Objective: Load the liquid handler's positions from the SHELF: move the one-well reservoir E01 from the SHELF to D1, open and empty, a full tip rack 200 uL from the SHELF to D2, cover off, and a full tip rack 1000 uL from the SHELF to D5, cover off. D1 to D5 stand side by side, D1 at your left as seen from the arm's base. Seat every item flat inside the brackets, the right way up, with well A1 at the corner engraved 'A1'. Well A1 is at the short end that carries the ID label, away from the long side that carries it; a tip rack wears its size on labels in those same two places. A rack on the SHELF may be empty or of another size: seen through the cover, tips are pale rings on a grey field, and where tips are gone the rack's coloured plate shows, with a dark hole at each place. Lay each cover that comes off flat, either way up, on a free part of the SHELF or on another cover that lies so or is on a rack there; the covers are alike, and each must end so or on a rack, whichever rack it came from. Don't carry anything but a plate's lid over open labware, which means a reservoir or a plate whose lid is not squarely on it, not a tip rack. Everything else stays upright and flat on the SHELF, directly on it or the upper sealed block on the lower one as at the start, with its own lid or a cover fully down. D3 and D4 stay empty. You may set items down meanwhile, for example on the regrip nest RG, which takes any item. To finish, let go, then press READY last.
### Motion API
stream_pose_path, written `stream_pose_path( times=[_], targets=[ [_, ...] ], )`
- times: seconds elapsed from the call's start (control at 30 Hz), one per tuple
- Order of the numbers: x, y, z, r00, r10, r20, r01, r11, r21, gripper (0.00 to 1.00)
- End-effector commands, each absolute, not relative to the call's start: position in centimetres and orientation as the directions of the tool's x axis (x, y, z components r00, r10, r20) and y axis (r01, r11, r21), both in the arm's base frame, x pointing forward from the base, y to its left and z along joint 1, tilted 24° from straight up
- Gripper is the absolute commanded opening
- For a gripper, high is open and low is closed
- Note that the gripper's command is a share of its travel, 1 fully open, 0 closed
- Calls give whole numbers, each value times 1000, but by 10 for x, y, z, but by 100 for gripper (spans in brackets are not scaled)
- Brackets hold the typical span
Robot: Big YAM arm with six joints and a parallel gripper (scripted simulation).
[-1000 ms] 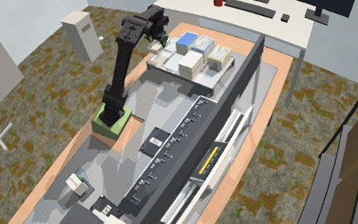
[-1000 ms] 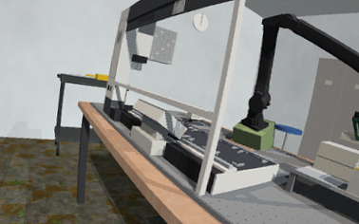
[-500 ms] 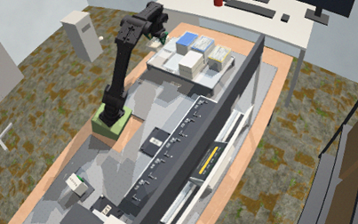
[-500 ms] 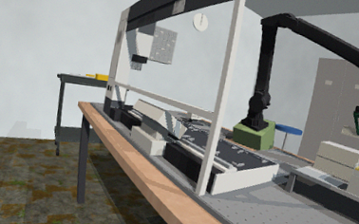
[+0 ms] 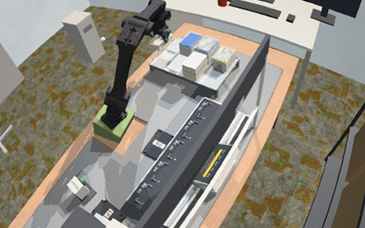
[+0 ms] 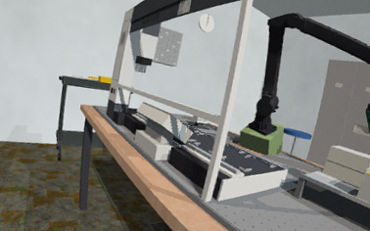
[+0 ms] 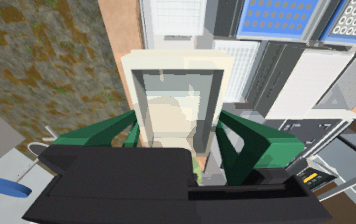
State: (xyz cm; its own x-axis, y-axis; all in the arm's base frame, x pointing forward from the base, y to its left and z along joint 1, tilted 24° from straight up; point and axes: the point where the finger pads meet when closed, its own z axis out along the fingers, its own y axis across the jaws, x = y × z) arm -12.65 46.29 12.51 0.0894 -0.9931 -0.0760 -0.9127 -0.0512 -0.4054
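Wooden edging framed the long grey table (image 5: 263, 123), with the liquid handler's dark frame (image 5: 225, 113) running down it. My black arm (image 5: 122, 64) rose from its green base (image 5: 126, 128) and reached out over the SHELF (image 6: 335, 184). Racks and boxes stood there, one blue-plated tip rack (image 7: 272, 17) showing rows of holes. My gripper (image 7: 177, 111) hung above the SHELF's near end, its green fingers spread wide and clamped on the long sides of a cream, open one-well reservoir (image 7: 177, 107), lifted well clear of the items below.
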Motion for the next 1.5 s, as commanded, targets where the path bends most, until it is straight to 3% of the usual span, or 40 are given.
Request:
stream_pose_path(
  times=[0.0,1.47],
  targets=[
    [-145,478,165,86,-983,-160,-927,-21,-373,0],
    [-131,403,143,81,-988,-129,-923,-25,-384,0]
  ],
)
